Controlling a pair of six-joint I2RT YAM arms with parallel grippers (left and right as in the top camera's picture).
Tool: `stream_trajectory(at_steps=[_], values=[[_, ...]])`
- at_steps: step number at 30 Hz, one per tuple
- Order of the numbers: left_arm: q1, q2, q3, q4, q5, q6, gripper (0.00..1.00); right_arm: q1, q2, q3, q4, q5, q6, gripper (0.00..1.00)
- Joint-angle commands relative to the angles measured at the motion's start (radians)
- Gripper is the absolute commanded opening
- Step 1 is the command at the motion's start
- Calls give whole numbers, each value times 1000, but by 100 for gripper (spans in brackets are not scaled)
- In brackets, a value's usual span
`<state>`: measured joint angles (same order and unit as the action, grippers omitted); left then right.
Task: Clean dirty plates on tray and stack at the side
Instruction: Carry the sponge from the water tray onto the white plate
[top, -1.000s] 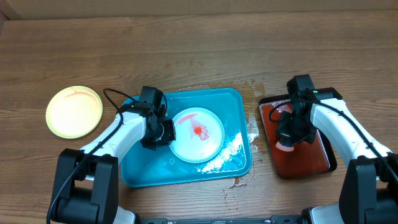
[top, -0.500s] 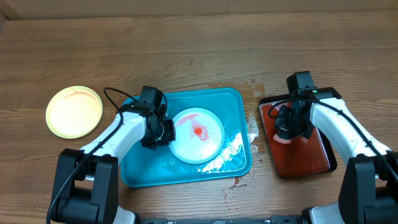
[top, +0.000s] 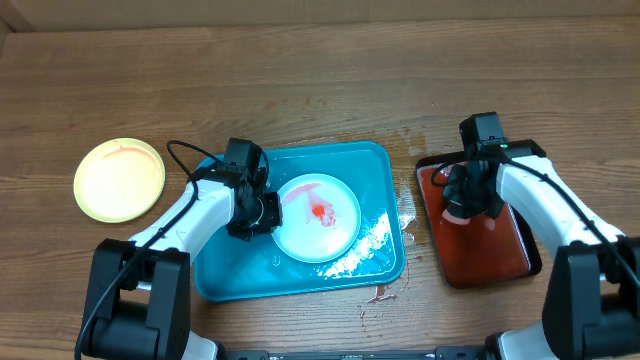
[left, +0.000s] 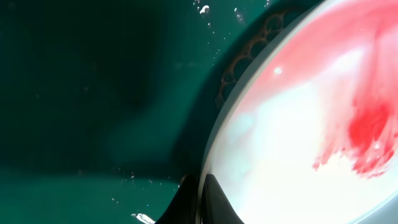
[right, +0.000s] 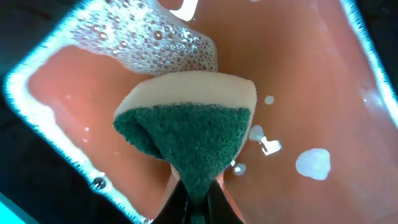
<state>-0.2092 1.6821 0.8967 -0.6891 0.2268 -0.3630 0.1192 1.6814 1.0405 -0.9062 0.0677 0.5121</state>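
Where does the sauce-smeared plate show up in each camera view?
Overhead: plate at centre, in the turquoise tray, left gripper shut on its left rim.
Left wrist: fills the right half.
Right wrist: not in it.
Shared landmark: the red smear on it.

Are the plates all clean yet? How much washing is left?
None looks done: the yellow plate sits faintly smeared on the table beside the tray. In hand: the left end effector grips the pale plate by its rim, and the right end effector holds a soapy sponge over the black tray. Left: that plate's red sauce smear needs scrubbing, then stacking on the yellow one.
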Motion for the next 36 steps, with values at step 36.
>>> stream_trajectory(at_steps=[36], values=[[3, -1, 10, -12, -55, 46, 4, 159, -146, 245, -78, -264, -181, 4]])
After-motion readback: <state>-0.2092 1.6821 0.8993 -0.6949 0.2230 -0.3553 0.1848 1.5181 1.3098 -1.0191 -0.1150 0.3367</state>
